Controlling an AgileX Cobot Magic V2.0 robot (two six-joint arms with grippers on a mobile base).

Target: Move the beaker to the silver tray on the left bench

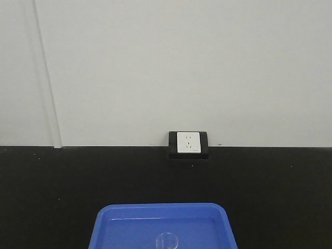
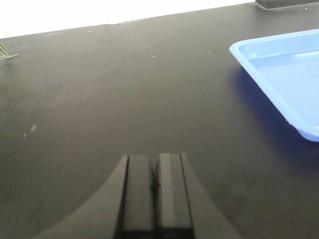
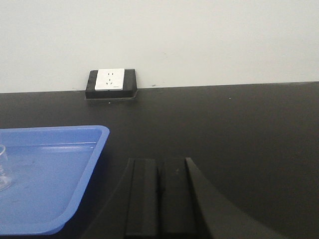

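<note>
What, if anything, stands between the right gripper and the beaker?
Only the low rim of the blue tray: the beaker stands inside it, left of the right gripper, with black worktop before that rim.

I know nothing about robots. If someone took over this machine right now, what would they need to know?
Left hand: shut, empty, over the black worktop.
Right hand: shut, empty, beside the blue tray.
The beaker stands in the blue tray, untouched.
The silver tray is not in view.
Done: nothing yet. Left: grasp the beaker and carry it to the silver tray.
</note>
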